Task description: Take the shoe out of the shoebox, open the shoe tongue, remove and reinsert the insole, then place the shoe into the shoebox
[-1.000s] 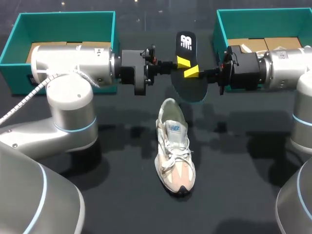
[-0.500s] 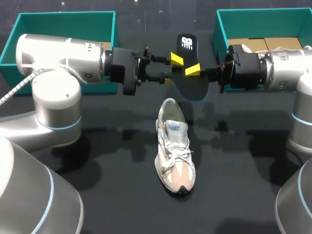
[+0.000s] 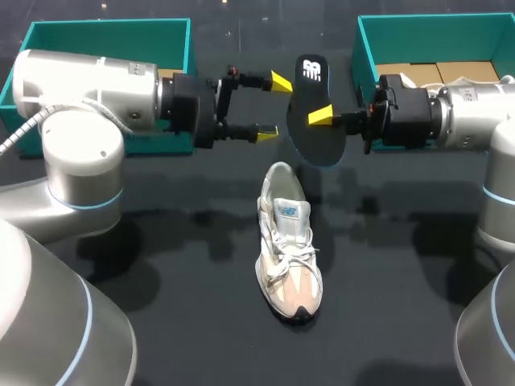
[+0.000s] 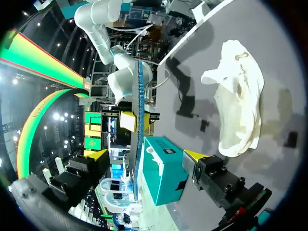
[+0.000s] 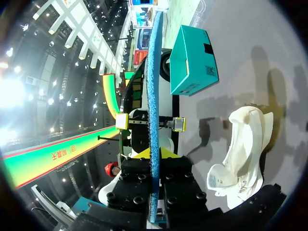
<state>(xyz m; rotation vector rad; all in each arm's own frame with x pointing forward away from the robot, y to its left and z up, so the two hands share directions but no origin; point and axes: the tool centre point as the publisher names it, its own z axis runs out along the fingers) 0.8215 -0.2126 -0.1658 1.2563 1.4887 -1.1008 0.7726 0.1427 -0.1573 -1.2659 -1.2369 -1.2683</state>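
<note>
Left jaws have released, now spread; right jaws pinch the insole (image 3: 306,96), next to reinsert into the sneaker (image 3: 288,241)

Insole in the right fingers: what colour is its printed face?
The insole is black there, with a white mark; head view shows best.

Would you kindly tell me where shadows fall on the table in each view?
Head view: soft overlapping shadows of the left arm and right arm darken the table around the shoe. Left wrist view: crisp dark shadows beside the shoe. Right wrist view: grey shadows between shoe and box.
</note>
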